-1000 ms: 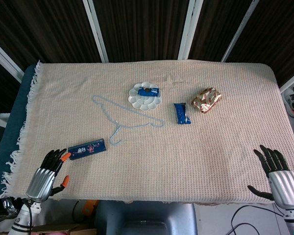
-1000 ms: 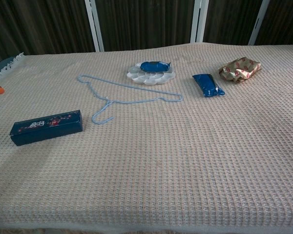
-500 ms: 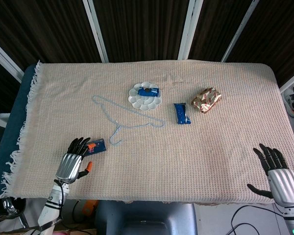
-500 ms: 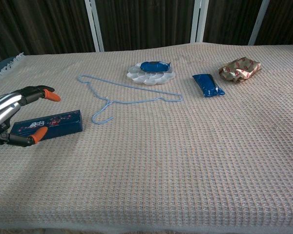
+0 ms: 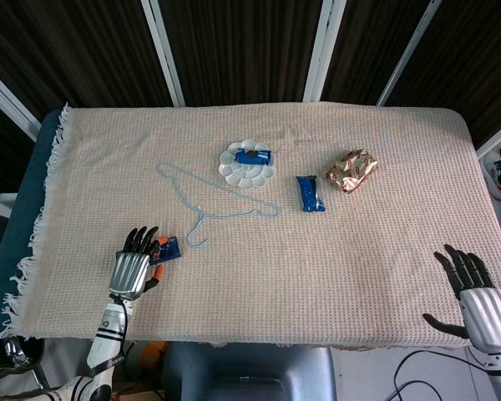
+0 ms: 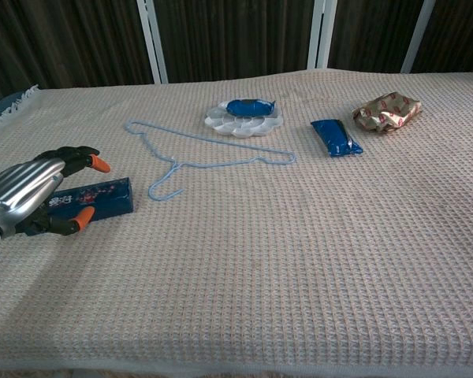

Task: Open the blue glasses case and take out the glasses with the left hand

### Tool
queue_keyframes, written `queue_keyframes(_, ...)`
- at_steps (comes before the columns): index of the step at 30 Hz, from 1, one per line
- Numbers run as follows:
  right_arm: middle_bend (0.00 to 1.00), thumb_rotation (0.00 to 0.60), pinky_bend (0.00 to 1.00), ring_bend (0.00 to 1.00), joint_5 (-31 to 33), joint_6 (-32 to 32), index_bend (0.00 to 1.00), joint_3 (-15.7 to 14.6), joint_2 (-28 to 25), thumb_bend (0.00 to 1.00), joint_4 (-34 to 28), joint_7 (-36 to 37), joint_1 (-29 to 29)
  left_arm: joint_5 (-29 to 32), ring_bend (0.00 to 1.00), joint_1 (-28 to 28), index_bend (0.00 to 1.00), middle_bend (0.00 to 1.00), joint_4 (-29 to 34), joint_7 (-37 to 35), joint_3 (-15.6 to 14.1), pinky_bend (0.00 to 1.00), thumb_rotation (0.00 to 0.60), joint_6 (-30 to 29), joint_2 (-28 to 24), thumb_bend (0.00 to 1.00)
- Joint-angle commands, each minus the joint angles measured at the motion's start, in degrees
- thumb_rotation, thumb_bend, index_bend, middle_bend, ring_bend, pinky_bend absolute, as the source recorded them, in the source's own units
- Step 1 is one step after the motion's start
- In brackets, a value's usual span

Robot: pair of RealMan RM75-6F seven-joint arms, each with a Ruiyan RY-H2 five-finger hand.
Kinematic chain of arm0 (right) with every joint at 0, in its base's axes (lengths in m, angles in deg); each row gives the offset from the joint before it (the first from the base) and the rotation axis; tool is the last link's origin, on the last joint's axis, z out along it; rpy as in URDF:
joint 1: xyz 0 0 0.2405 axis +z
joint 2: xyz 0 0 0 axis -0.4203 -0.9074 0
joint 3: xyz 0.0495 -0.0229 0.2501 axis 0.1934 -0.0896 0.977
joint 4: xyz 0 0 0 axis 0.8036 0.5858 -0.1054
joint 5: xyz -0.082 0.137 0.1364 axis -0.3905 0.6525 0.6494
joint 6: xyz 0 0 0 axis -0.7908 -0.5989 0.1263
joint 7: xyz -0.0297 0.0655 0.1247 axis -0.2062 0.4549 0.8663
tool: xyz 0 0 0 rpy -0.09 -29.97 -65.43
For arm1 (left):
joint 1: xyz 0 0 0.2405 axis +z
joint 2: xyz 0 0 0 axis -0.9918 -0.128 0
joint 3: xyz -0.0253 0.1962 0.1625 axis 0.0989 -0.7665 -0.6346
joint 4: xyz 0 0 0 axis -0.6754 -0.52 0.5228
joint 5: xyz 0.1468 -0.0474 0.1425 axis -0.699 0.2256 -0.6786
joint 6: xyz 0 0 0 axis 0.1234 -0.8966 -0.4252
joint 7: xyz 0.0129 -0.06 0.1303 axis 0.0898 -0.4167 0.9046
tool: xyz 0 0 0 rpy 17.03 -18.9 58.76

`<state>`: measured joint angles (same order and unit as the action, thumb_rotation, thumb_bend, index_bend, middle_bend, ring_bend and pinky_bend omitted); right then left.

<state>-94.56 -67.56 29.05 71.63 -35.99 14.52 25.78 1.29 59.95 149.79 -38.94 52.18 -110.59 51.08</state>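
At about 8 o'clock on the cloth, most of the blue glasses case (image 6: 94,198) is hidden beneath the left hand (image 6: 31,197), fingers spread over it; whether it is gripped cannot be told. The right hand (image 5: 476,296) is seen spread at 4 o'clock, partly cut off

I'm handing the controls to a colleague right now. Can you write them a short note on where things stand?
Left hand: over the blue glasses case, fingers apart around it; a grip isn't clear.
Right hand: open at the table's near right edge, holding nothing.
The case lies closed on the cloth, near left, beside the hanger hook.
Done: left hand is at the case.
Left: open it, take out the glasses.
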Motion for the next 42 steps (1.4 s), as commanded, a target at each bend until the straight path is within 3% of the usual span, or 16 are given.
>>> queue_keyframes(1,0.00,0.600,0.00,0.00,0.00,-0.13,0.00,0.03,-0.04,0.13,-0.01,0.10,-0.05,1.05,0.01,-0.23,0.23,0.07,-0.85,0.21,0.07,0.00,0.600,0.46,0.51,0.41)
queue_keyframes(7,0.00,0.600,0.00,0.00,0.02,0.02,0.00,-0.02,0.00,0.13,-0.06,-0.12,-0.02,2.08,0.01,-0.45,0.24,0.07,-1.66,0.17,0.08,0.00,0.600,0.62,0.78,0.41)
queue_keyframes(15,0.00,0.600,0.00,0.00,0.06,0.02,0.00,0.01,0.06,0.13,-0.10,-0.23,-0.01,3.59,0.01,-0.90,0.35,0.08,-2.64,0.36,0.34,0.00,0.600,1.25,1.05,0.41)
queue_keyframes(42,0.00,0.600,0.00,0.00,-0.06,0.09,0.00,-0.06,-0.02,0.13,-0.14,-0.18,0.04,3.58,0.03,-1.28,0.57,0.14,-1.55,1.31,-0.47,0.00,0.600,-0.30,0.59,0.46)
